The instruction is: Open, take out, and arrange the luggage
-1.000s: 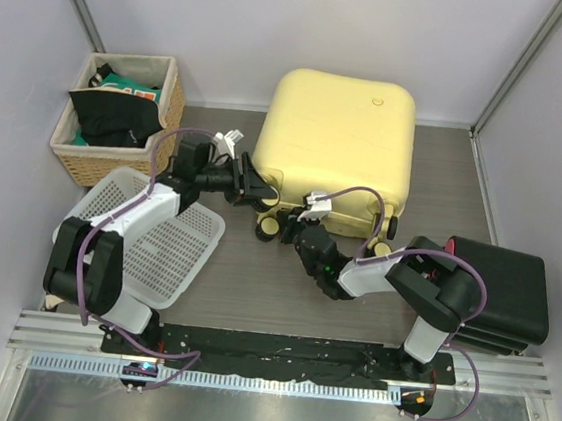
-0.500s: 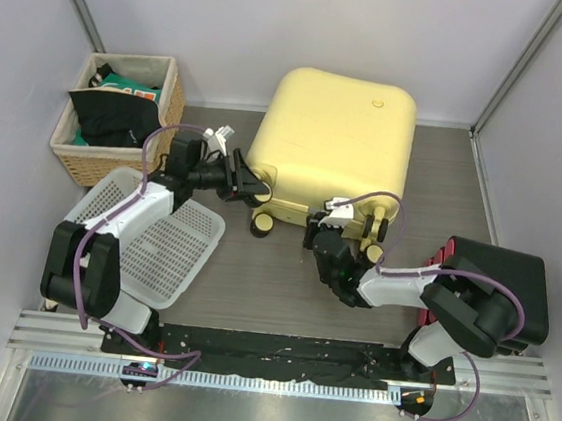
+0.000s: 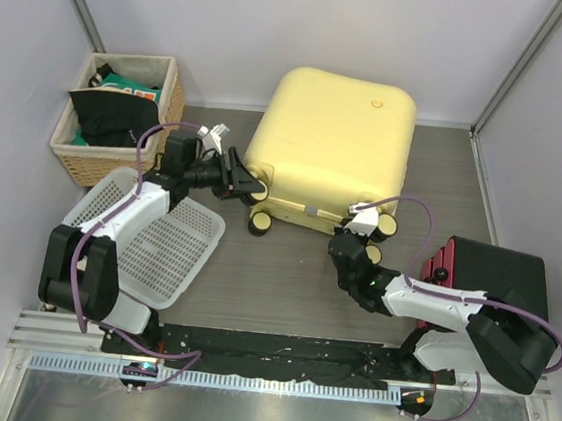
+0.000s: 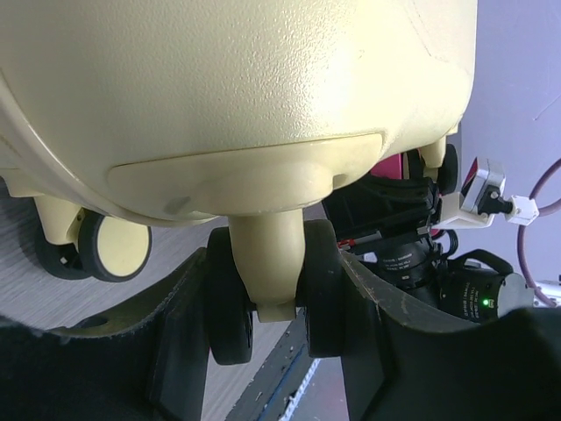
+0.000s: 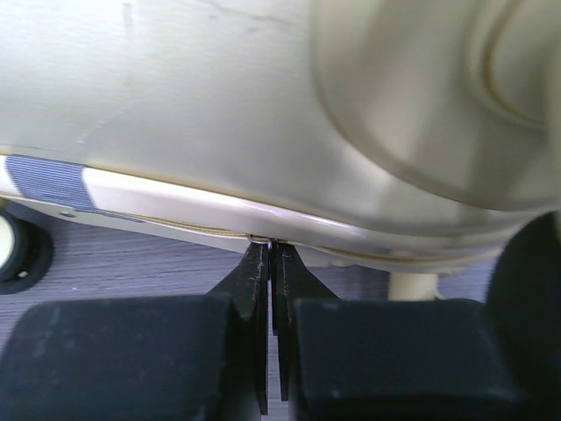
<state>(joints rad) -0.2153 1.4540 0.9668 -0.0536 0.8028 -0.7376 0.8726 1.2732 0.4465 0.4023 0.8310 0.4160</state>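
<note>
The pale-yellow luggage [image 3: 334, 141] lies flat and closed in the middle of the table. My left gripper [image 3: 249, 183] is at its near left corner. In the left wrist view, the gripper [image 4: 272, 303] is shut on a cream-and-black caster wheel [image 4: 272, 254], one finger outside each black tyre. My right gripper [image 3: 340, 236] is at the luggage's near edge. In the right wrist view, its jaws [image 5: 273, 256] are pinched together on a small metal zipper pull [image 5: 272, 239] at the seam under the shell [image 5: 219, 105].
A wicker basket [image 3: 120, 113] of clothes stands at the back left. A white mesh tray [image 3: 156, 248] lies under my left arm. A black hard case with a red edge [image 3: 493, 293] sits at the right. Other casters [image 3: 259, 223] [image 3: 386, 225] stick out along the near edge.
My right gripper has slid rightwards along the luggage's near seam, still pinched shut. My left gripper has shifted a little left and back with the wheel, and the luggage has turned slightly.
</note>
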